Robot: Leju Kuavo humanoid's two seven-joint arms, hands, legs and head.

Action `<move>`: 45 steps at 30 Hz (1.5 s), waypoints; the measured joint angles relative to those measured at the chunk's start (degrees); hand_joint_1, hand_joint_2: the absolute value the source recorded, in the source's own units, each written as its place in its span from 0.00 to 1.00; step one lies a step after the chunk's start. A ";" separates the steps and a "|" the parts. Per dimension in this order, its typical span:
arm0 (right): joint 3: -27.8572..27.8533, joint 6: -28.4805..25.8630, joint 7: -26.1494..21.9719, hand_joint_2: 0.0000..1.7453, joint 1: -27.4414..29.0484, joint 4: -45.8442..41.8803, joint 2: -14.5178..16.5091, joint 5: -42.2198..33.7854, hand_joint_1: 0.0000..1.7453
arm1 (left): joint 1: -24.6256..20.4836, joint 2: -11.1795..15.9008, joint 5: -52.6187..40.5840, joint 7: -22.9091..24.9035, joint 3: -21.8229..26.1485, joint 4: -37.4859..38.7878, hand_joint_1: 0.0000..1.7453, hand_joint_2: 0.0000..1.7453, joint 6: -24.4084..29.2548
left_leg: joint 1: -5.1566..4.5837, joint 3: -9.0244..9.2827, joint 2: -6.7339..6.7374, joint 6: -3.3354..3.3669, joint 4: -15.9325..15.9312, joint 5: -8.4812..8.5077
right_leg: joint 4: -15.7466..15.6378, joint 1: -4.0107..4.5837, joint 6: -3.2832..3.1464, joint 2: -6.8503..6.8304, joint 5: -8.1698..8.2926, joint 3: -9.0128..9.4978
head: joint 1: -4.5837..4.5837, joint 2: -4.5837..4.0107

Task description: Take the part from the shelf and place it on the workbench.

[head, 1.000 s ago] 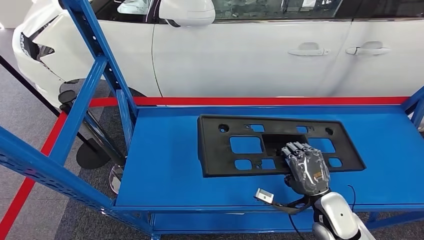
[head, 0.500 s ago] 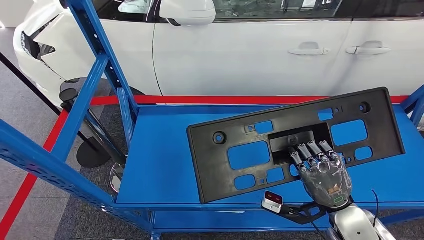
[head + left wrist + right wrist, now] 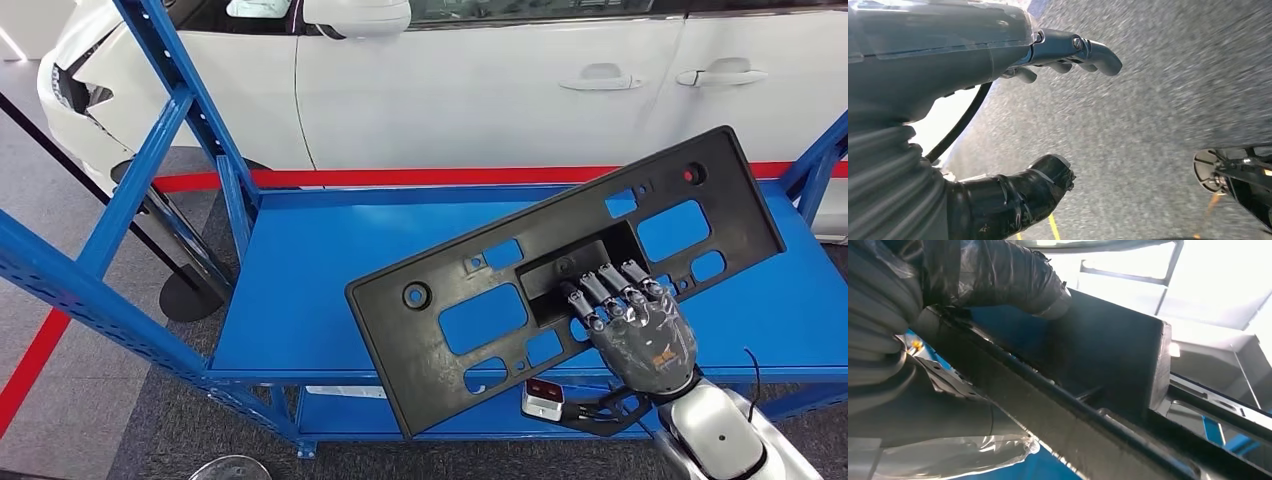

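The part is a long black plastic plate (image 3: pixel 520 290) with several rectangular cut-outs. It hangs tilted above the blue shelf (image 3: pixel 330 290), its far right end raised. My right hand (image 3: pixel 640 335) grips it at the recess in its middle, fingers hooked over the top face. In the right wrist view the thumb (image 3: pixel 1013 280) presses against the plate's dark underside (image 3: pixel 1108 350). My left hand (image 3: pixel 998 115) hangs over grey floor with its fingers apart and nothing in it.
A white car (image 3: pixel 480 80) stands behind a red barrier belt (image 3: pixel 400 178) beyond the shelf. Blue uprights (image 3: pixel 170 110) frame the shelf on the left, and another blue post (image 3: pixel 815 165) rises at the right. A round stand base (image 3: pixel 185 295) sits on the floor at left.
My right hand has lifted the plate off the shelf, tilted it, and drawn it toward me. The whole view has shifted a little as well.
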 joint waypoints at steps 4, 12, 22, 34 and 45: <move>2.35 1.63 -0.18 1.00 -6.51 0.07 0.04 -5.84 1.00 | -0.03 0.76 -0.31 -0.05 0.00 0.04 0.00 1.00 -0.20 | -1.43 7.61 0.38 2.15 -12.33 2.00 | -0.33 0.14 0.65 -0.22 1.81 -0.74 | 0.04 0.00; 5.24 2.82 -1.60 1.00 -12.63 0.24 0.12 -8.51 1.00 | 0.17 1.01 -0.90 -0.39 -0.01 0.16 0.00 1.00 -0.56 | -0.75 4.08 0.83 2.42 -14.94 7.72 | 11.77 -0.53 2.88 -0.23 -8.20 -4.14 | 0.04 0.00; 6.76 2.72 -1.75 1.00 -14.33 0.62 0.12 -8.62 1.00 | 0.33 1.05 -1.22 -0.42 -0.04 0.50 0.00 1.00 -0.60 | -0.22 -2.20 0.66 -0.47 -10.57 9.96 | -0.40 -1.00 1.84 -0.34 -5.27 6.75 | -0.01 0.00; 7.99 2.61 -4.73 1.00 -15.86 0.84 0.12 -11.90 1.00 | 0.09 1.47 -1.44 -0.97 -0.11 0.63 0.00 1.00 -0.61 | -0.56 6.67 0.29 0.51 -11.01 2.68 | -0.09 -0.37 1.06 -0.54 1.37 -0.80 | -0.05 0.00; 9.06 1.81 -5.93 1.00 -17.10 1.17 0.12 -12.60 1.00 | -0.18 1.75 -1.61 -1.26 -0.13 0.97 0.00 1.00 -1.03 | -0.35 0.54 0.99 1.66 -13.08 8.92 | 14.18 -0.88 3.48 -0.37 -6.45 -2.49 | -0.03 0.00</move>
